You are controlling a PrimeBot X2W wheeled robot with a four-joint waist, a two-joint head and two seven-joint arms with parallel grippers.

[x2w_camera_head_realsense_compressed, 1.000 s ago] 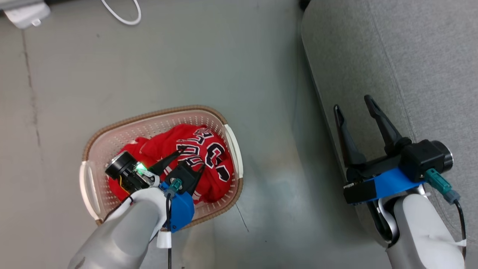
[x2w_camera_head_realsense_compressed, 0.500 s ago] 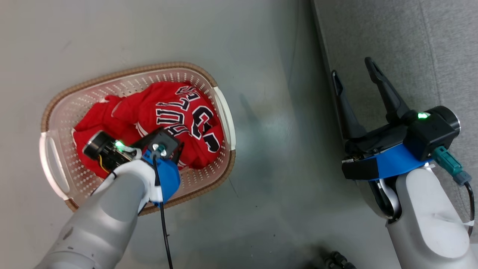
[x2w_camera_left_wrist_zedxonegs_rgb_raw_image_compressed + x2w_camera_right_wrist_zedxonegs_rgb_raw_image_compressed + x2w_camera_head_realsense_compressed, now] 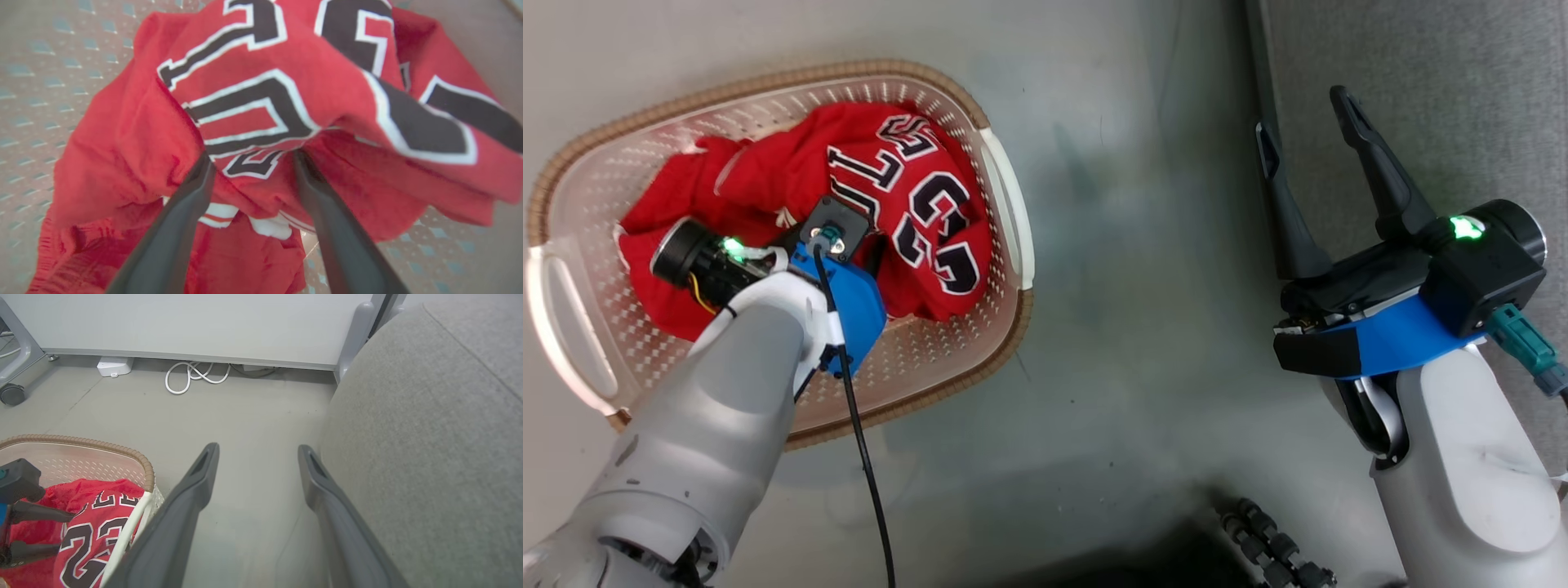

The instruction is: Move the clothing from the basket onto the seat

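Note:
The cream basket (image 3: 768,77) with its brown rim stands on the floor at the upper left. In it lies the red jersey (image 3: 915,188) with black-and-white lettering, and plain red cloth (image 3: 662,220) bunches beside it on the left. My left arm reaches straight down into the basket. In the left wrist view my left gripper (image 3: 252,157) is open, its fingertips pushed into the jersey (image 3: 253,53) with a fold between them. My right gripper (image 3: 1300,114) hangs open and holds nothing, at the edge of the grey seat (image 3: 1421,82).
Bare grey floor (image 3: 1135,245) separates basket and seat. In the right wrist view a white cable (image 3: 192,377), a white box (image 3: 114,366) and a caster wheel (image 3: 12,394) lie along the far wall. A black ribbed hose (image 3: 1274,547) shows at the bottom.
The head camera has dipped, so the basket sits higher and further left in the picture. My left gripper has tipped down from slanting to vertical and sunk into the jersey. The right gripper stays open.

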